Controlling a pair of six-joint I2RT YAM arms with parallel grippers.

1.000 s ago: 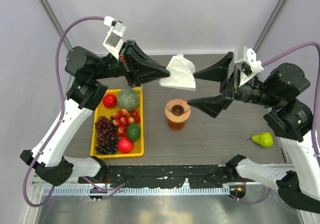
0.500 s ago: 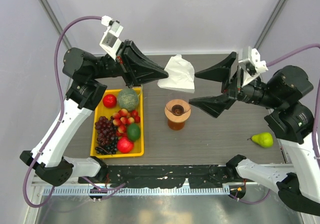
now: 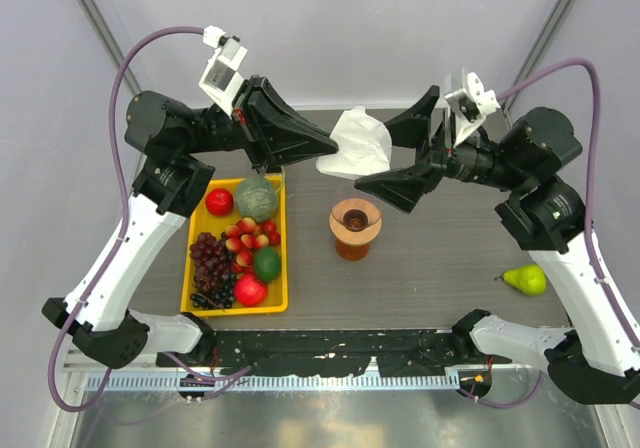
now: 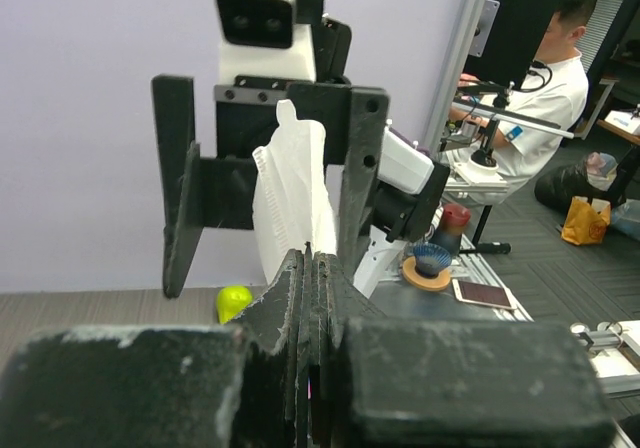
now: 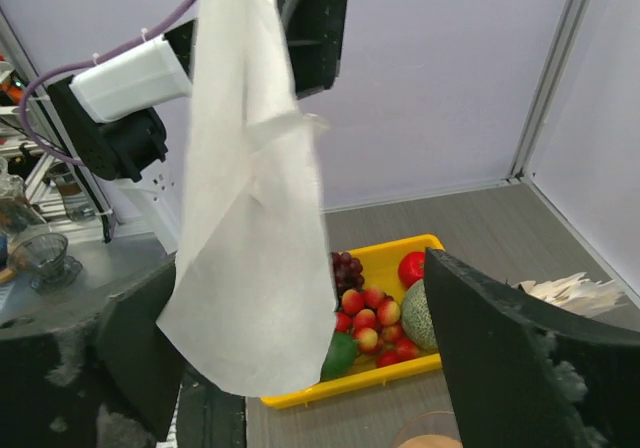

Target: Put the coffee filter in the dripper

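Grey tabletop [image 3: 440,268] carries the dripper [image 3: 355,220] near its middle. Your left gripper [image 3: 333,149] is clenched on the coffee filter [image 3: 358,146], holding it in the air on the dripper's far side. Your right gripper [image 3: 374,160] stands spread wide, one finger on either side of the hanging paper.

Dark wood-grain table [image 3: 440,268] carrying several separate items.
A yellow tray [image 3: 233,310] filled with fruit [image 3: 212,263] sits at the left. The dripper [image 3: 355,220] stands near the middle, just right of the tray, over an amber-brown base. A green pear [image 3: 526,279] lies well apart near the right edge.
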